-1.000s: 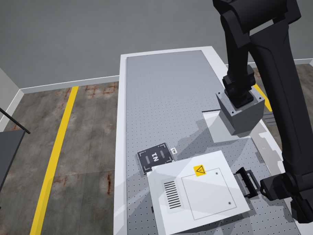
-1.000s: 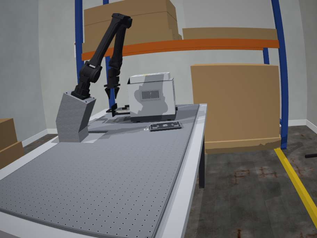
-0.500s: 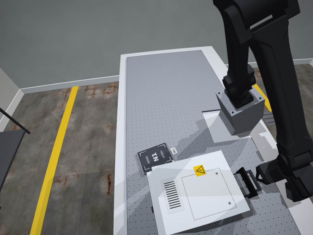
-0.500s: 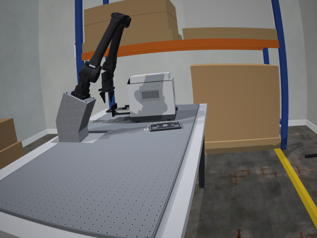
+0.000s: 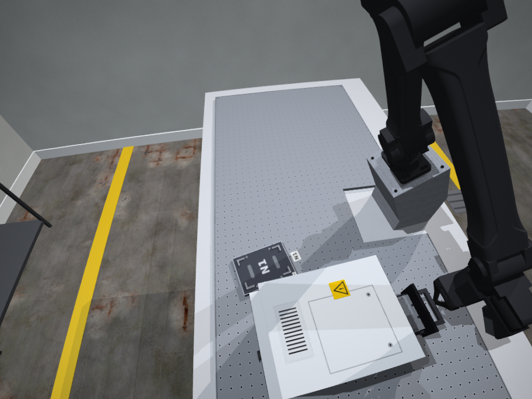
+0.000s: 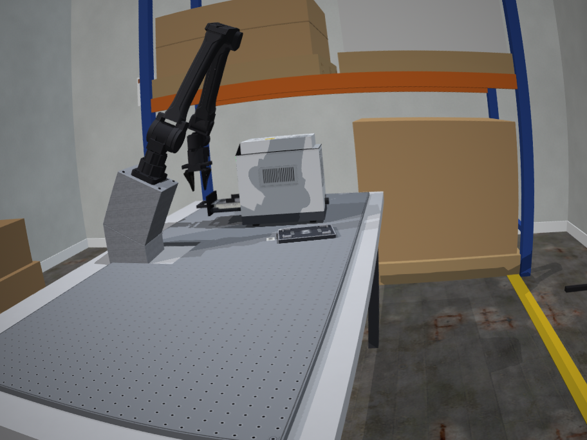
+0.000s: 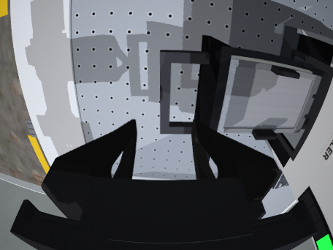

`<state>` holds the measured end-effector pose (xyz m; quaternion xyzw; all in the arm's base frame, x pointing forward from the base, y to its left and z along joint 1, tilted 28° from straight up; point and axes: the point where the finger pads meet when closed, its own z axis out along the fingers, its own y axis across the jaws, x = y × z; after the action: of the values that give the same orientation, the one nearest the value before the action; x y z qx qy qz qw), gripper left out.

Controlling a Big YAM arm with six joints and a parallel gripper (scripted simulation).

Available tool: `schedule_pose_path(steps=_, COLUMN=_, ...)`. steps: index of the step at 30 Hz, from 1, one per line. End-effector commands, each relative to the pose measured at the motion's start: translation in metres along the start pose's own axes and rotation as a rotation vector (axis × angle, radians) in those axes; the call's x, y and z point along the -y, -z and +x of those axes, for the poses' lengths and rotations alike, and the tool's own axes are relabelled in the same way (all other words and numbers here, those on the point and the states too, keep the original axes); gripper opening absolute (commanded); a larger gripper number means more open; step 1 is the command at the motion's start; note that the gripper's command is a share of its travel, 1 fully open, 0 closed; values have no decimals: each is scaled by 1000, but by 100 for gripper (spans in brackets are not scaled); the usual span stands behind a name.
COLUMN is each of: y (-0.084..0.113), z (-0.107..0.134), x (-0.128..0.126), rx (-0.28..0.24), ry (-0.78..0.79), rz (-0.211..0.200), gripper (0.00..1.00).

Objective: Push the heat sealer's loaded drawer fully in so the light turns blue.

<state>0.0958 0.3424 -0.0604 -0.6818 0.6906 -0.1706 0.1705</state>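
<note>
We see the drawer [image 5: 417, 311] [image 6: 226, 205] [image 7: 266, 96] sticking out of the heat sealer [image 5: 339, 326] [image 6: 284, 182] [image 7: 323, 124], with its black handle loop [image 5: 434, 310] [image 6: 201, 206] [image 7: 165, 93] on the outer end. Our jaws [image 5: 442, 300] [image 6: 197, 188] are part open, holding nothing, above the desk [image 5: 210, 180] [image 6: 351, 303] [image 7: 109, 22], near the loop on the sealer's drawer side. We think they wait there to push straight in. The sealer's light [image 7: 324, 243] is green, so it seems ready. Its edge is cut off, and we cannot surely tell sheet from frame inside the drawer.
</note>
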Motion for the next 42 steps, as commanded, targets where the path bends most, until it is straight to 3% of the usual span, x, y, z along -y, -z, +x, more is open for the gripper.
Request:
schedule_pose_path(steps=1, y=10, z=-12, x=3, rx=45, ry=-24, rz=3, gripper=45)
schedule_pose_path(steps=27, y=10, z=-12, x=3, rx=45, ry=-24, rz=3, gripper=45)
schedule_pose_path(steps=30, y=-9, z=1, x=3, rx=-1, ry=-4, rz=2, gripper=45)
schedule_pose_path(steps=42, y=-26, z=2, x=2, rx=-2, ry=-4, rz=1, gripper=45)
